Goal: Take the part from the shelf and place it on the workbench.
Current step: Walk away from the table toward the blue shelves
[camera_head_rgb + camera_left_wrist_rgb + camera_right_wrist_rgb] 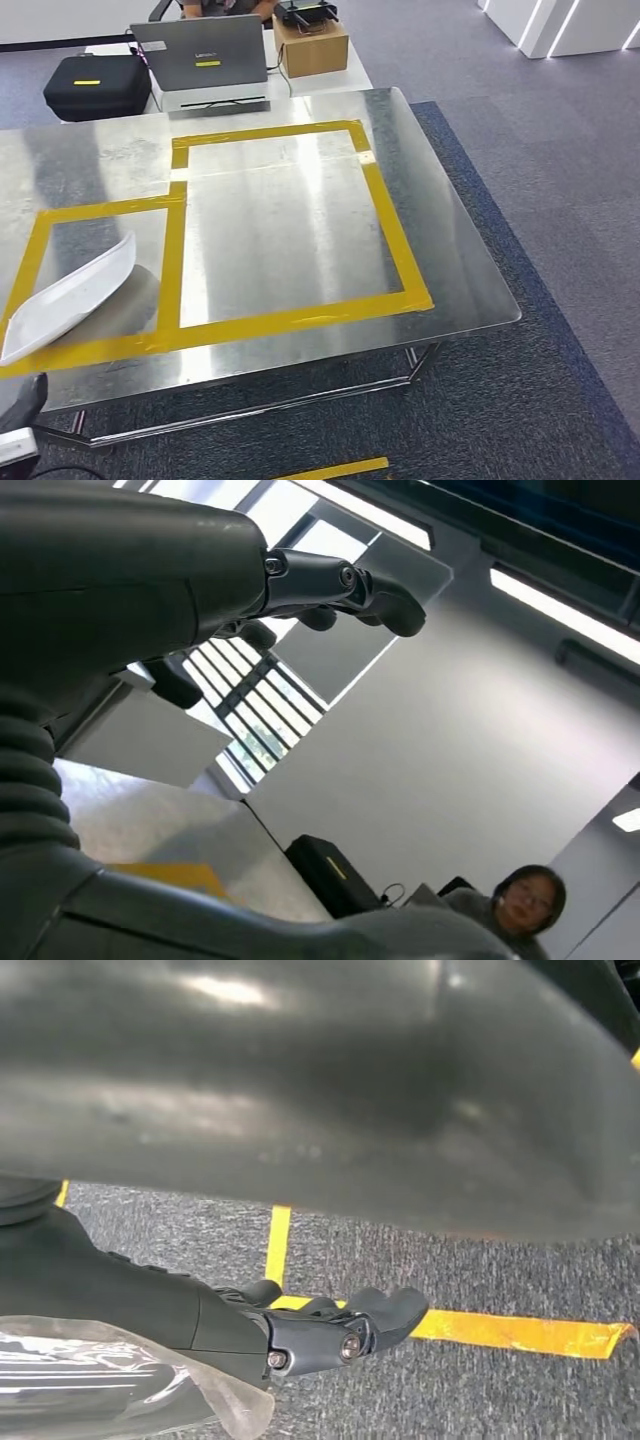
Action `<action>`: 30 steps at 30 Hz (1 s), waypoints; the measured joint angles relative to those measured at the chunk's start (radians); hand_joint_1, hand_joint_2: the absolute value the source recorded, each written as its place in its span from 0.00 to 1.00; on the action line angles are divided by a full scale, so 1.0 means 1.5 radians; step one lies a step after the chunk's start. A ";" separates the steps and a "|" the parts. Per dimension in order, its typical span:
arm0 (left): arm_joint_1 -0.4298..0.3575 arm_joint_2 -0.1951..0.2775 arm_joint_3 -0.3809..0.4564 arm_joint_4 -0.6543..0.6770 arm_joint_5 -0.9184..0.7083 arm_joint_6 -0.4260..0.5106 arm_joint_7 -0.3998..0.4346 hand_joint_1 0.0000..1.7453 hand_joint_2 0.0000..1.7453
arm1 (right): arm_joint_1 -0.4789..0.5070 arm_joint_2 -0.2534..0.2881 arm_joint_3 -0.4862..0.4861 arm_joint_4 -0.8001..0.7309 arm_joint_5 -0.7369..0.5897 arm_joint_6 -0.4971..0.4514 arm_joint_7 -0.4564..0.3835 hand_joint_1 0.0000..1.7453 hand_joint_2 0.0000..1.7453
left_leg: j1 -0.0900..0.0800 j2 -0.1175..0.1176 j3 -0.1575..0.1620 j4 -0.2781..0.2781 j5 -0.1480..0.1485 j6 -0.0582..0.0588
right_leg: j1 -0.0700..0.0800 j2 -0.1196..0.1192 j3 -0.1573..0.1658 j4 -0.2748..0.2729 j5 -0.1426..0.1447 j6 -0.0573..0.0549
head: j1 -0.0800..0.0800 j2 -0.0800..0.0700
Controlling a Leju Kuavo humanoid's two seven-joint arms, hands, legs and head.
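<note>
The white, shallow, curved part [68, 296] is seen lying on the reflective steel worktop [468, 280], inside the smaller yellow-taped frame [170, 262], long axis diagonal. The left hand [302, 600], nearer and empty, is held with fingers loosely extended; the right hand [332, 1330] is hung over carpet, fingers extended, nothing gripped.

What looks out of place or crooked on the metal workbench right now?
The white part lies at a slant in the smaller yellow-taped box, its lower end reaching over the tape near the workbench edge. Otherwise nothing looks spilled or damaged.
</note>
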 joint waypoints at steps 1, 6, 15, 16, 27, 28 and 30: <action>0.012 -0.007 -0.004 -0.010 0.009 0.008 -0.008 0.00 0.00 | 0.000 0.001 0.000 0.000 0.000 -0.001 -0.001 0.00 0.00 | -0.001 0.000 0.000 0.000 0.000 0.001 | -0.001 0.000 0.000 0.000 0.000 0.001 | 0.000 0.000; 0.049 -0.031 -0.019 -0.039 0.029 0.023 -0.025 0.00 0.00 | 0.003 0.005 -0.002 0.000 -0.001 -0.003 -0.004 0.00 0.00 | -0.002 0.002 0.003 -0.006 0.005 0.010 | -0.003 -0.001 -0.002 -0.002 0.000 0.010 | 0.000 0.000; 0.095 -0.073 -0.029 -0.059 0.096 0.014 -0.065 0.00 0.00 | 0.005 0.006 -0.003 0.000 -0.001 -0.006 -0.005 0.00 0.00 | 0.007 0.027 0.004 -0.021 0.018 0.013 | -0.011 -0.050 -0.023 0.103 -0.058 0.025 | 0.007 0.000; 0.101 -0.078 -0.029 -0.059 0.101 0.009 -0.068 0.00 0.00 | 0.004 0.007 -0.003 0.000 -0.002 -0.006 -0.005 0.00 0.00 | 0.007 0.028 0.004 -0.019 0.018 0.008 | -0.012 -0.052 0.007 0.055 -0.042 0.028 | 0.008 0.000; 0.146 -0.139 0.004 -0.062 0.136 -0.036 -0.100 0.00 0.00 | 0.005 0.010 -0.013 -0.001 -0.003 -0.011 -0.008 0.00 0.00 | 0.007 0.021 -0.050 0.164 -0.105 -0.020 | -0.003 -0.050 0.019 -0.004 -0.012 -0.016 | 0.002 0.000; 0.146 -0.145 0.008 -0.062 0.140 -0.040 -0.107 0.00 0.00 | 0.005 0.010 -0.014 -0.001 -0.003 -0.011 -0.009 0.00 0.00 | 0.006 0.020 -0.048 0.177 -0.106 -0.017 | 0.000 -0.050 0.017 -0.003 -0.009 -0.017 | 0.003 0.000; 0.147 -0.155 0.018 -0.062 0.147 -0.048 -0.119 0.00 0.00 | 0.006 0.010 -0.015 -0.001 -0.003 -0.011 -0.010 0.00 0.00 | 0.002 0.019 -0.010 0.124 -0.071 -0.007 | 0.005 -0.049 0.012 -0.001 -0.005 -0.018 | 0.002 0.000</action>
